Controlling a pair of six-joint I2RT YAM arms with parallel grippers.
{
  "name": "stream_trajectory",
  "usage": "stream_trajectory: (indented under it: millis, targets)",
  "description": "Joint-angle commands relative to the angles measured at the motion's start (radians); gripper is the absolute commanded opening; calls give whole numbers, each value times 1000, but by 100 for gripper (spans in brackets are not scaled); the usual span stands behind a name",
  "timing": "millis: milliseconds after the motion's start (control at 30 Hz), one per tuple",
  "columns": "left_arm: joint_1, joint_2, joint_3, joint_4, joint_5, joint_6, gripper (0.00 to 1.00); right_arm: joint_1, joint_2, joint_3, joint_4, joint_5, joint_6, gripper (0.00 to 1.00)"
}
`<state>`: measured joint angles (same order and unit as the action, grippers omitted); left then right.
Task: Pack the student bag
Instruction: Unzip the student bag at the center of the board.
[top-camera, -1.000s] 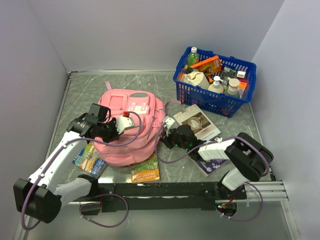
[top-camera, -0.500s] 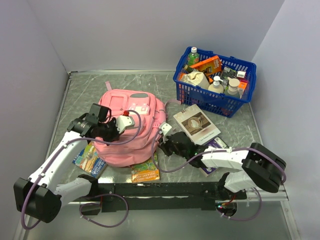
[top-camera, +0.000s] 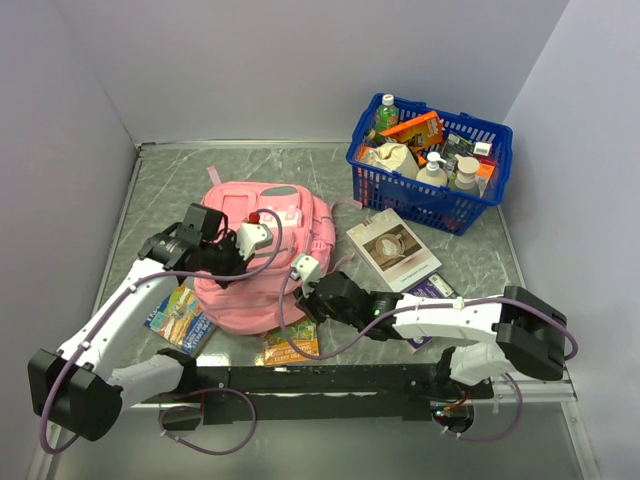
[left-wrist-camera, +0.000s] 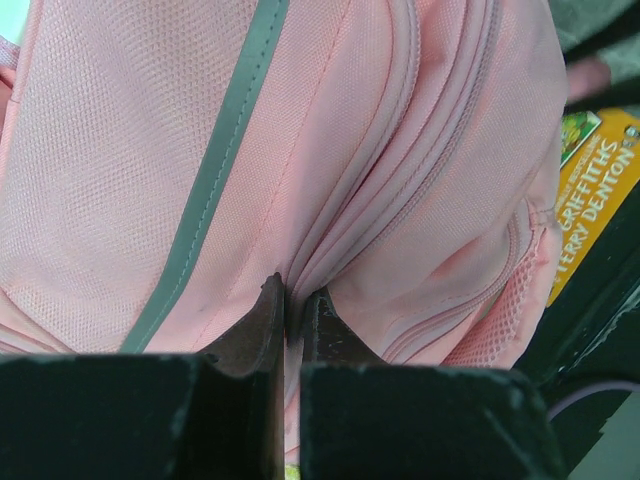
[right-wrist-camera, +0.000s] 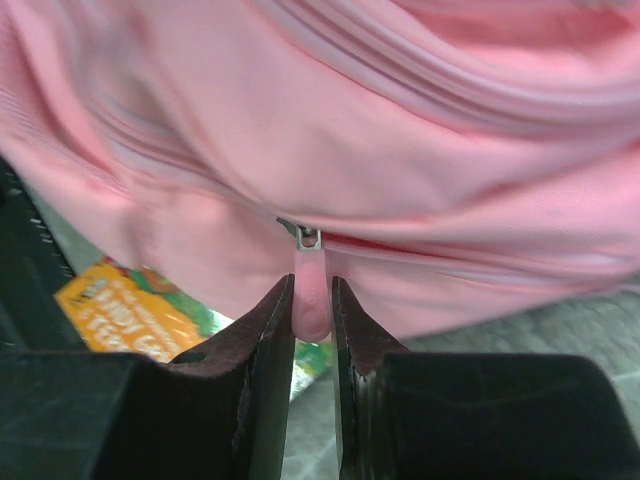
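A: Student bag (top-camera: 262, 255) sits left of centre on the tabletop (top-camera: 170, 180), an orange book (top-camera: 290, 345) at its near edge; what has changed?
B: The right arm (top-camera: 440, 315) has swung left along the near side; its jaws are narrow, pinching the pink zip pull (right-wrist-camera: 311, 305)
A: And the left?
B: Left jaws closed on a fold of the student bag beside the zip, steadying it; I judge the zip is being drawn open, packing not yet begun

Grey marbled table (top-camera: 170, 185), glossy under soft, even light. Closed in by plain pale lilac walls: back wall (top-camera: 300, 70) along the table's far edge, left wall (top-camera: 50, 200) and right wall (top-camera: 590, 150) along its sides.
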<state>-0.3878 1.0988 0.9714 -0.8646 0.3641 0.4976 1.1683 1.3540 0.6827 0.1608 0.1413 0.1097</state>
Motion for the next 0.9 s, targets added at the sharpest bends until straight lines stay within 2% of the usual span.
stream_trajectory:
  millis: [0,200,400,533,700,867]
  targets:
    - [-22,7,64,130,46,-140,1,63,-10,86,-10,-9,24,0]
    - [-60,47,75,160,-74,-217,1,116,-39,118,-43,14,28,0]
    - [-75,111,134,208,-126,-342,1,166,-6,170,-49,21,16,0]
    - [-95,133,168,291,-105,-419,1,185,51,230,-53,-5,-37,0]
    - [-105,217,291,253,-57,-475,1,199,105,325,-153,7,-71,0]
    - [-105,214,351,242,-45,-523,1,202,79,278,-239,50,-25,0]
